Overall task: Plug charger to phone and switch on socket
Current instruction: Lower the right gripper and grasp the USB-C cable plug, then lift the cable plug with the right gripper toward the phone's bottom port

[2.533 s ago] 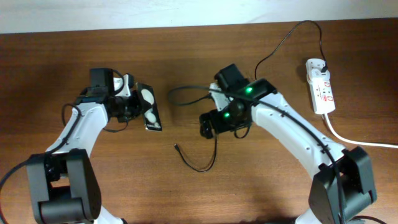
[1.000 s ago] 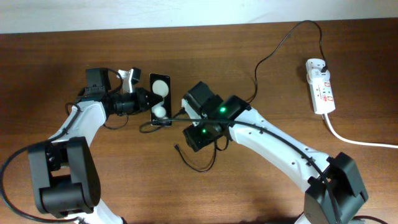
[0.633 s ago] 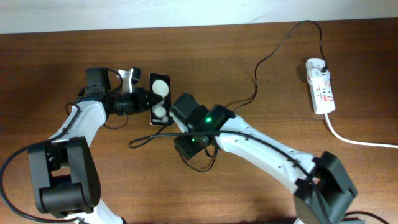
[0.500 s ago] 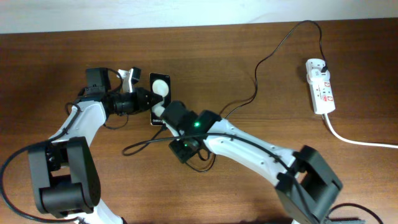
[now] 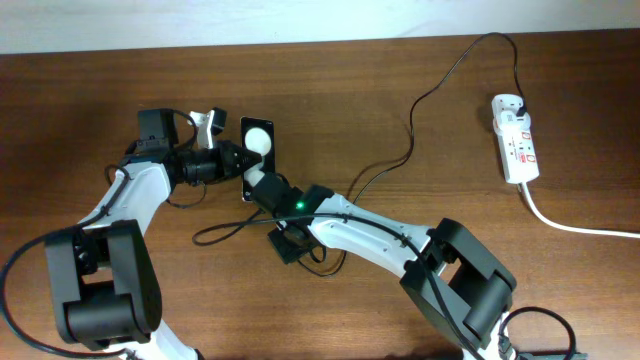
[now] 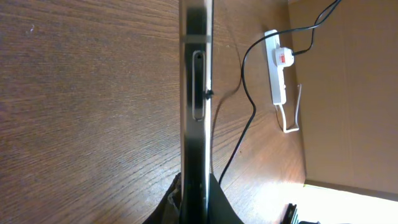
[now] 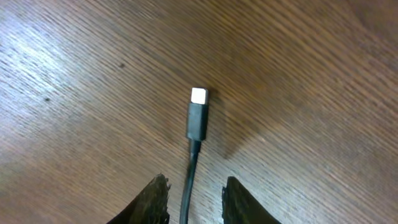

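Holding the phone point(image 5: 258, 140) by its long side, my left claw point(image 5: 233, 160) is clenched on it left of the counter's point(image 5: 100, 80) middle. The left wrist view looks along the phone's thin metal edge point(image 6: 196, 93) to where it is pinched at the bottom of the frame. My right claw point(image 7: 194, 186) is down at the counter just below the phone, released. Its two fingers point(image 7: 155, 196) stand either side of the charger point(image 5: 412, 115) with a gap on each side, so nothing is gripped yet. The plug point(image 7: 198, 115) lies flat on the wood just ahead of them, its pale tip pointing away from me. The far end of the charger runs across the counter to the adapter point(image 5: 508, 103) on the socket point(image 5: 517, 140), which sits well apart at the right edge. As I judge it, the task is at an early stage. The phone is secured and the claw is lined up on the cable, but the plug is not picked up and not in the phone. My own arm hides the phone's lower end from overhead. The switch is untouched by either claw, and I cannot tell from here whether it is on. Left to do: pinch the cable behind the plug, seat it, then reach the socket.
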Action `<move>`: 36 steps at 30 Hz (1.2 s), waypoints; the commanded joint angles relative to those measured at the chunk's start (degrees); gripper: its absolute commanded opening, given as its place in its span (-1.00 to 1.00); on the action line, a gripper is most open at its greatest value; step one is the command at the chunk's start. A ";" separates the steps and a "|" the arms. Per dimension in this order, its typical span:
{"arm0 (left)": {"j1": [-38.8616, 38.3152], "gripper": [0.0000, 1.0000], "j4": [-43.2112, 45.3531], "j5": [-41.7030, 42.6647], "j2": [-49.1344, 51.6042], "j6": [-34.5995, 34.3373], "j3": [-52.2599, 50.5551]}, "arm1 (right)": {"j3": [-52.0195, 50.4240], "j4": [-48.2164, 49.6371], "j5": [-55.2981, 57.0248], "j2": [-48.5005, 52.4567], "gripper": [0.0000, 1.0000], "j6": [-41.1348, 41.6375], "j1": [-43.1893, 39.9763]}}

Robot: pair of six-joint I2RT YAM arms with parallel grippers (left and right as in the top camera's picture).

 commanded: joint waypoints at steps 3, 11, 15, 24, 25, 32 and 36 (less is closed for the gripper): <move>1.20 -1.00 0.31 2.36 -0.15 1.11 0.98 | -0.57 -1.14 1.49 -7.15 -0.32 1.95 0.33; 4.92 -1.00 -1.88 -2.05 -0.15 -3.89 0.98 | -5.81 4.39 14.29 -9.25 0.18 8.83 6.67; 4.90 -1.00 -2.89 -5.16 -0.15 -5.55 0.98 | -8.46 5.86 12.81 -9.11 0.08 8.76 4.68; 4.85 -1.00 -2.89 -5.16 -0.15 -5.55 0.98 | -8.46 10.03 9.60 -4.57 -0.36 6.93 4.52; 4.85 -1.00 -2.89 -5.16 -0.15 -5.55 0.98 | -8.46 10.49 9.62 -4.26 -0.37 6.54 4.52; 4.85 -1.00 -2.89 -5.16 -0.15 -5.55 0.98 | -8.46 12.22 9.79 -3.58 -0.44 5.92 4.37; 4.85 -1.00 -2.89 -5.16 -0.15 -5.55 0.98 | -8.46 12.37 9.79 -1.57 -0.44 5.92 4.37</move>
